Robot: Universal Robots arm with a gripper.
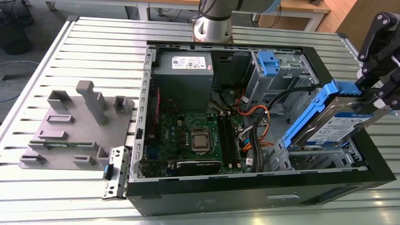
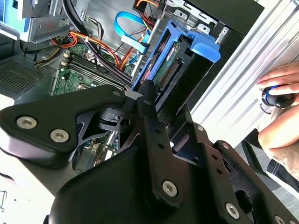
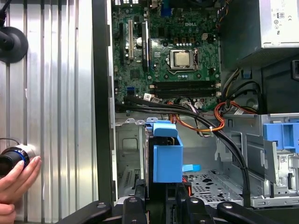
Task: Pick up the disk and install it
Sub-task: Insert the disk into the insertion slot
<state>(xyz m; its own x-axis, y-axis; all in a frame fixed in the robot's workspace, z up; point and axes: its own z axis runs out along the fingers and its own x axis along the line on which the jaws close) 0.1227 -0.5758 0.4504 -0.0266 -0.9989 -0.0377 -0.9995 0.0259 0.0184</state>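
The disk [image 1: 336, 127], a flat silver metal hard drive with a white-and-blue label in a blue plastic frame, was up in the air. It was tilted, with its low end over the grey metal cage [image 1: 312, 157] inside the big black computer box [image 1: 262, 197]. That was at the box corner on the exterior view's right, by the counter's near edge. The black claw [image 1: 370, 104] was pinching the disk's high end.

The disk looked hard and stiff, and probably a bit heavy for its size. It should not be bumped or dropped, because the parts inside could break. Its metal sides looked smooth, so a firm pinch seemed wise. The blue frame looked bendy, so the metal body seemed the safer place to hold.

Room was tight. The cage walls stood close around the low end. A bunch of black and orange wires [image 1: 259, 115] ran just beside the cage, and the green board [image 1: 190, 136] lay further in. Above the box was open air.

The silver ribbed counter [image 1: 62, 197] carried a grey plastic stand [image 1: 75, 126] on the exterior view's left, apart from the box. A person's hand [image 3: 16, 179] held a round black device well away from the box's wall.
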